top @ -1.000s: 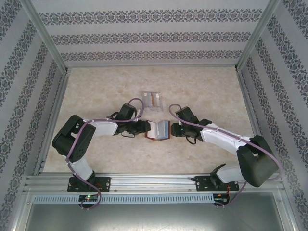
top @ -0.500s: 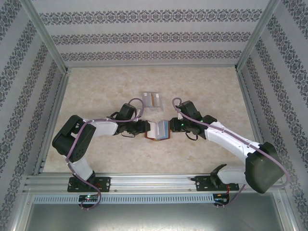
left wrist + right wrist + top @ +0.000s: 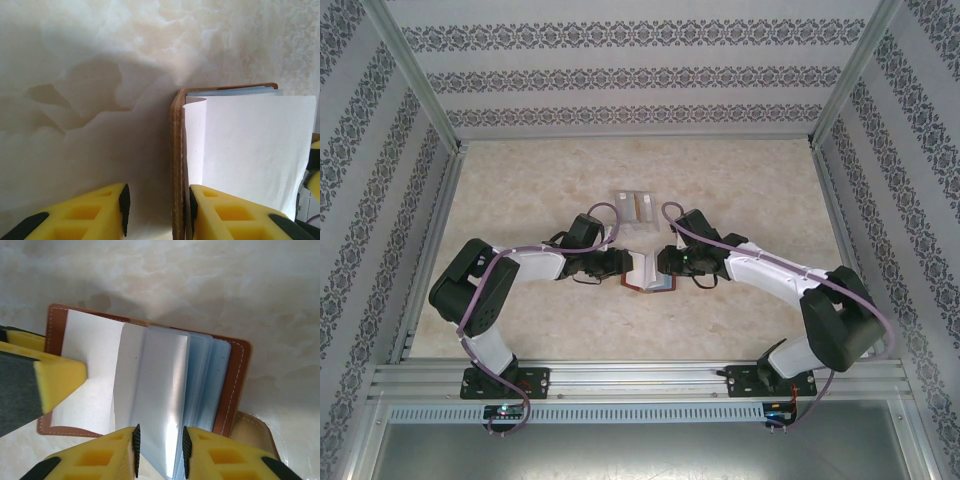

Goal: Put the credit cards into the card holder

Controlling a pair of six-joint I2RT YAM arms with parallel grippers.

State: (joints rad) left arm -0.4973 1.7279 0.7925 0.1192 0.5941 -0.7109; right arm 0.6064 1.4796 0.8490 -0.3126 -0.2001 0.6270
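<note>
Your left gripper has its jaws partway open. The brown cover of the card holder stands on edge between them. It touches one pad, and there is a clear gap to the other, so nothing is pinched.

Your right gripper has its jaws close together, with a shiny silver-grey leaf showing in the small gap. I cannot tell if they pinch it, or if it is a card or a pocket page.

The card holder lies open on the table between your two grippers. The credit cards lie just behind it.

A second ago the right gripper was off to the holder's right side. It has now moved in over the holder. The left gripper, holder and cards have stayed put.
</note>
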